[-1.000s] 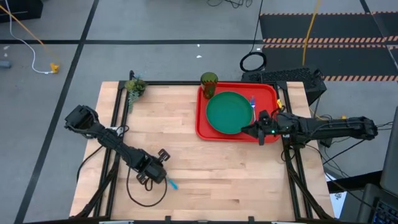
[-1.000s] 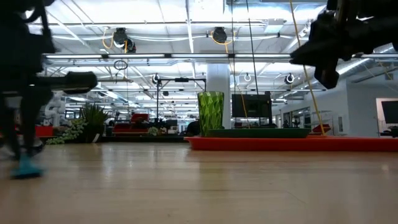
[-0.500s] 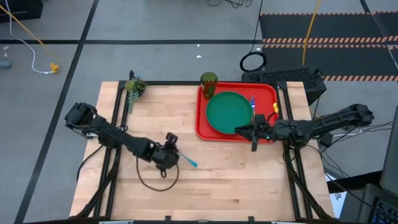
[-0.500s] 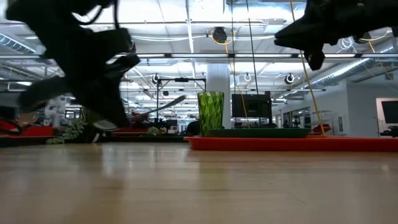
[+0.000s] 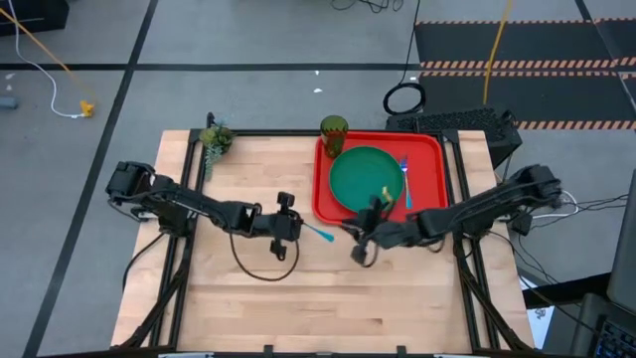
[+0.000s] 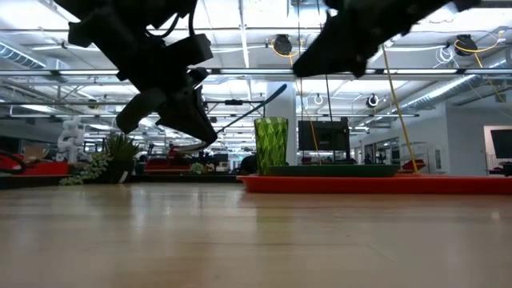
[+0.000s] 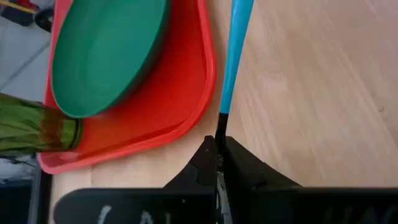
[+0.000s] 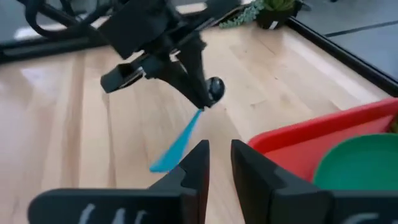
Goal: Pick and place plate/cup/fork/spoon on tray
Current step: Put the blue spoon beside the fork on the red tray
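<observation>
My left gripper [image 5: 291, 221] is shut on the spoon [image 5: 318, 232], above the table's middle, just left of the red tray [image 5: 429, 149]. The spoon's light blue handle [image 7: 233, 62] points toward the tray. My right gripper [image 5: 360, 249] hangs over the wood near the tray's near left corner, facing the spoon [image 8: 180, 140]. Its fingers [image 8: 198, 163] stand a little apart and hold nothing. The green plate [image 5: 366, 179] lies on the tray. The fork [image 5: 404, 174] lies on the tray to the plate's right. The cup [image 5: 334, 126] stands at the tray's far left corner. My left gripper pinches the spoon's dark metal neck [image 7: 219, 127] between its two fingers, where the blue handle ends. The dark bowl [image 8: 214, 88] shows right at the fingers. The fingers come from the table's left, along the spoon. The handle sticks out ahead, lifted clear of the table.
A small green plant clump [image 5: 215, 139] sits at the table's far left corner. A black cable loop [image 5: 260, 264] hangs under my left arm. Bare wood lies near and left of the tray.
My left gripper has lifted the spoon off the table near the near left edge. It has carried the spoon up and toward the table's right, close to the tray, handle leading. My right gripper has gone from the tray's near right corner toward the table's left, off the tray.
</observation>
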{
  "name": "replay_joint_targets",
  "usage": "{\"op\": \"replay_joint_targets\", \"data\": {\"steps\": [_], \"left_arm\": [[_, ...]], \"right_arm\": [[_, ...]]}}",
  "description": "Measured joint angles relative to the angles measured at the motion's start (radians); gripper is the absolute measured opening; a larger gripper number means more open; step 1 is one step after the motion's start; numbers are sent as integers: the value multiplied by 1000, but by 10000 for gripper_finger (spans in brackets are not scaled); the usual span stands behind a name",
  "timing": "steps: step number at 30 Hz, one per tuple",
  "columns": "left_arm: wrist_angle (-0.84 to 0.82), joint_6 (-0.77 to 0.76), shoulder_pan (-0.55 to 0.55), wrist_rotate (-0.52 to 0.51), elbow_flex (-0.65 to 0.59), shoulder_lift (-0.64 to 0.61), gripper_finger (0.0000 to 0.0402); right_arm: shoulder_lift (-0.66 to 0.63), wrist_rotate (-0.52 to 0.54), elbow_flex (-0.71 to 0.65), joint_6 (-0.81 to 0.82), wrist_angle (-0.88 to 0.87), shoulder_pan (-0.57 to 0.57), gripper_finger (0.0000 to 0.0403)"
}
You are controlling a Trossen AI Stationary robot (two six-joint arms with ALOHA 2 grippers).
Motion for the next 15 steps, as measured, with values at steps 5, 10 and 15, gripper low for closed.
{"op": "replay_joint_targets", "data": {"steps": [5, 10, 15], "left_arm": [[-4, -43, 17, 9, 0, 0, 27], [-22, -70, 15, 13, 0, 0, 18], [-22, -96, 15, 12, 0, 0, 11]], "right_arm": [[159, 1, 142, -62, -1, -1, 85], [292, 1, 248, -172, 1, 5, 130], [379, -2, 301, -186, 0, -5, 195]]}}
